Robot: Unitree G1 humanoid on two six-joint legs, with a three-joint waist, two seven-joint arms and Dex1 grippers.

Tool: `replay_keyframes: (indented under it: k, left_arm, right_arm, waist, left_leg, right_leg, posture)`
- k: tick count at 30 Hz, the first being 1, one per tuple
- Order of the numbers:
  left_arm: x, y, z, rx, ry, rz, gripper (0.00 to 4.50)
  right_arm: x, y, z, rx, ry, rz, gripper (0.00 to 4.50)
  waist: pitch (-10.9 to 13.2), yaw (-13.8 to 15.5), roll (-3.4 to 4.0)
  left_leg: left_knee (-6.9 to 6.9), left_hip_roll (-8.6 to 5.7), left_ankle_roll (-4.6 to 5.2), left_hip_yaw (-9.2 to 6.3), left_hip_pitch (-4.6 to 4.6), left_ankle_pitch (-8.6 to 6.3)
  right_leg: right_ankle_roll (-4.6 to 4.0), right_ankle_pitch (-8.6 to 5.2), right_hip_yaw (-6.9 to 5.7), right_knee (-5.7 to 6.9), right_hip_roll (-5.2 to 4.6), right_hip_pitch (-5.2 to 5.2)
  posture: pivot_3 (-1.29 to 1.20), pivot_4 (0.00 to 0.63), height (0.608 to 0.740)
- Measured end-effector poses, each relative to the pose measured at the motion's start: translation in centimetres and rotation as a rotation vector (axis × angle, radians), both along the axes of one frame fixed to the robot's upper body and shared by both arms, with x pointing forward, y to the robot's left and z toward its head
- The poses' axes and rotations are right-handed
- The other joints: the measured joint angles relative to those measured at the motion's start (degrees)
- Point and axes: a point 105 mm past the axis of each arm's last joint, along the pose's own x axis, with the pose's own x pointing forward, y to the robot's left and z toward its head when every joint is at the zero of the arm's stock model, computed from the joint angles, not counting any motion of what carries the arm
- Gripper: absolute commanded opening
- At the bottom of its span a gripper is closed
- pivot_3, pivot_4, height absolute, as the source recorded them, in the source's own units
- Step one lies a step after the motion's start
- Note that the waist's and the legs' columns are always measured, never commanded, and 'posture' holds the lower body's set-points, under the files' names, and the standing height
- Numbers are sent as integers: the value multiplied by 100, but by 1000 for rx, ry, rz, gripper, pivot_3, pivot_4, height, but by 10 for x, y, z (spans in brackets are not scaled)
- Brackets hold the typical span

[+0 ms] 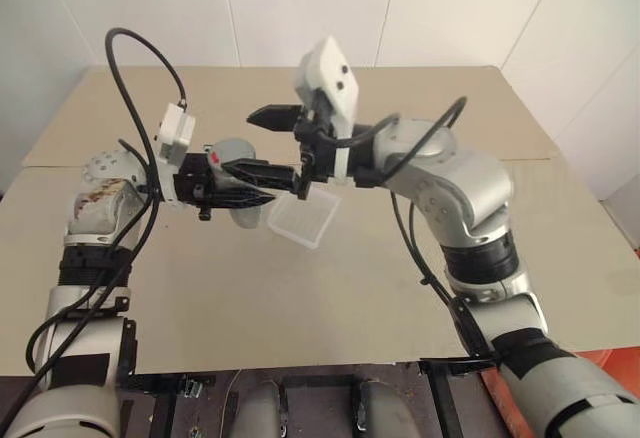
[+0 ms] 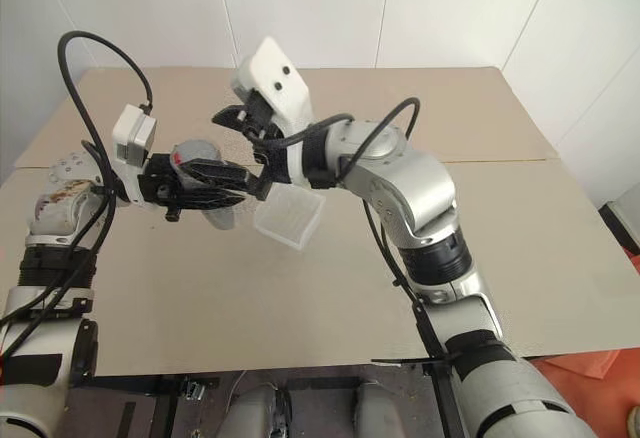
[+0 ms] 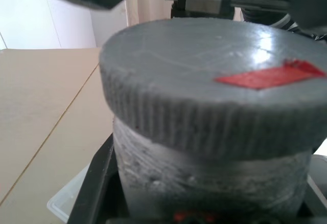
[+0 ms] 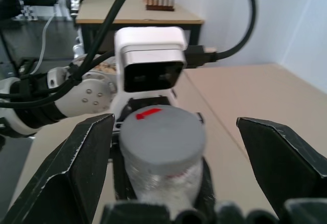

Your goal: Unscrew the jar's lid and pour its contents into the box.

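Holding the jar in the left gripper, fingers closed on its clear body, well above the table. Lid on and seated, its ribbed grey rim flush over the jar's neck, a red mark on its flat top; no gap visible between cap and jar, so judged as not yet unscrewed. Right gripper spread wide, one black finger either side of the lid with daylight between pads and rim on both sides; gripping nothing. Reading from the head views: right wrist pointed across toward the left hand, its fingers level with the lid, the two hands close together above the middle of the table.

Box lying on the table just beside and below the two hands, translucent white, partly hidden behind the black fingers; nothing seen in the part that shows. Contents not made out through the scuffed jar wall from either wrist view.

Judged as early in the task: jar lifted and steadied, second hand lined up on the cap, but no closing on it. Left to do: clamping the lid, twisting it off, moving it clear, then tipping the jar over the box. Worth watching: a centred bite on the lid before any twist, and the jar slipping round in the left fingers.
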Motion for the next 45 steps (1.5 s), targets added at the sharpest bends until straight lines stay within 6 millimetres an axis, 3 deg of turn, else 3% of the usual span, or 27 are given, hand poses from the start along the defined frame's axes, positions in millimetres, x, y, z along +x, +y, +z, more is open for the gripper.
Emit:
replay_keyframes:
  k: [11, 18, 24, 26, 28, 30, 33, 36, 38, 40, 42, 45]
  left_arm:
    - [0, 0, 0, 0, -3, 0, 1941]
    - [0, 0, 1, 2, -7, 2, 1941]
    - [-3, -3, 5, 9, -34, -11, 1941]
    - [-4, -1, -1, 11, -17, -6, 1941]
    - [-4, 2, -12, 10, 19, 8, 1941]
    - [-3, 3, -16, 5, 31, 28, 1941]
    - [-1, 6, -13, -6, 23, 58, 1941]
    - [3, 8, -13, -25, 4, 120, 1941]
    - [8, 14, -13, -46, -9, 197, 1941]
    - [15, 16, -12, -49, -39, 281, 1941]
    - [26, 13, -12, -61, -71, 365, 1941]
    - [42, 9, -9, -88, -115, 503, 1941]
  right_arm:
    - [2, 13, -6, -34, 28, 28, 4458]
    - [3, 16, -8, -41, 38, 34, 2751]
    - [4, 10, -1, 15, 124, 57, 2750]
    - [12, -5, 20, 105, 144, 22, 2750]
    - [24, -36, 44, 193, 116, -68, 2750]
    - [35, -70, 45, 206, 70, -202, 2750]
    - [52, -101, 8, 158, 111, -362, 2750]
    - [63, -140, -55, 14, 105, -579, 2750]
    - [66, -164, -108, -95, 185, -708, 2750]
    - [64, -172, -151, -175, 275, -766, 2750]
    - [65, -166, -171, -222, 315, -788, 3462]
    - [68, -165, -183, -258, 331, -820, 4287]
  waist:
    - [0, -9, 0]
    - [0, -7, 0]
    - [0, -5, 0]
    - [0, 3, 0]
    - [0, 24, 0]
    - [-2, 58, -3]
    - [-2, 25, -3]
    - [-2, 14, -3]
    - [-2, 12, -4]
    - [-2, -32, -3]
    - [-2, -78, -4]
    - [-1, -45, -4]
  left_leg:
    - [-1, 0, 0, 0, 1, 0]
    - [0, 0, 0, 0, 0, 0]
    - [0, 1, -1, 0, 0, 1]
    - [0, 0, -1, 1, 1, 1]
    - [0, 0, 0, -3, 0, 0]
    - [-1, 0, 4, -4, 1, -2]
    - [-2, -2, 5, 0, 1, -3]
    - [-9, -4, 4, -2, 2, -3]
    - [-7, -5, 3, 0, 0, -2]
    - [-6, -4, 1, 5, 4, -1]
    - [-6, -5, 0, 4, 17, 0]
    - [-4, -6, 0, 1, 21, 0]
  right_leg:
    - [0, 0, 0, 1, 1, -1]
    - [0, 0, 0, 1, 0, -1]
    - [0, 0, 0, 2, 0, 0]
    - [0, 0, 0, 2, -2, 0]
    - [0, 0, -7, -2, -3, 5]
    - [0, 0, -10, -11, -4, 11]
    - [1, 0, -2, -7, -4, 8]
    - [3, -2, -3, -12, -5, 8]
    - [4, -2, 0, -11, -6, 4]
    - [4, -1, 10, -5, -4, 0]
    - [4, 0, 16, -13, -4, 6]
    - [3, 1, 14, -14, -4, 9]
  posture:
    - [0, 150, 740]
    - [0, 150, 740]
    - [0, 150, 740]
    - [0, 150, 740]
    - [0, 150, 740]
    - [0, 150, 740]
    - [0, 150, 740]
    - [0, 150, 740]
    - [0, 150, 740]
    - [0, 150, 740]
    - [0, 150, 740]
    - [0, 150, 740]
